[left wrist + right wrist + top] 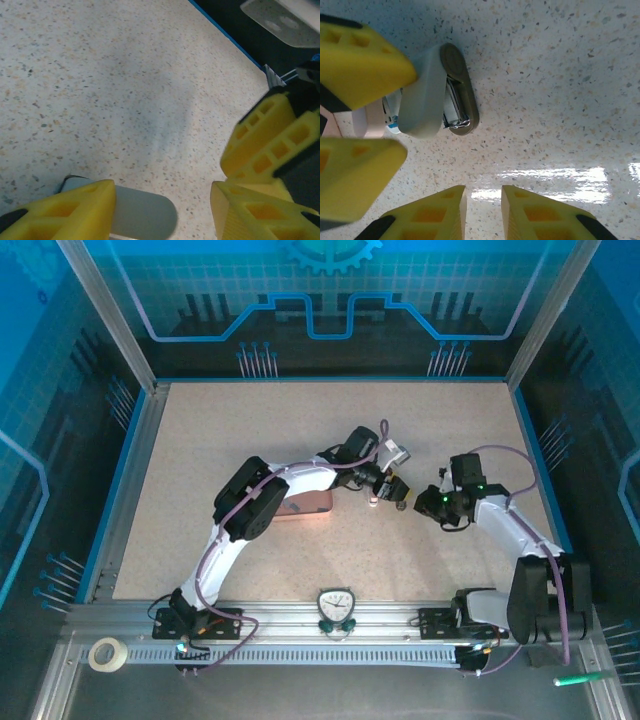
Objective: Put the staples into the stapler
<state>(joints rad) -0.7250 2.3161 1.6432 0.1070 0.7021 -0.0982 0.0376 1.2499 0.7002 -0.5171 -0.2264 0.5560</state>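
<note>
Top view: left gripper (385,490) and right gripper (412,502) meet tip to tip near mid-table, right of a pink tray (312,504) that is partly under the left arm. Stapler (375,499) is a tiny dark grey spot at the left gripper's tip. Jaw states are too small to read here.

Left wrist view: left gripper (164,200) is about half open. The stapler's (142,215) pale rounded end pokes out from under its left finger (65,212). Bare table (125,100) shows between the stapler and the other finger. The right gripper's yellow fingers (265,130) sit close by on the right.

Right wrist view: right gripper (484,200) is only slightly open, a slim gap with nothing in it, and it points at the stapler (427,95) from just beside it. The stapler lies on the table between the left gripper's fingers (360,65). The upper finger touches its white top; contact with the lower one is unclear. The stapler is hinged open, with shiny metal (454,112) showing between the white top and the greyish base. Can't tell if that metal is staples.
</note>
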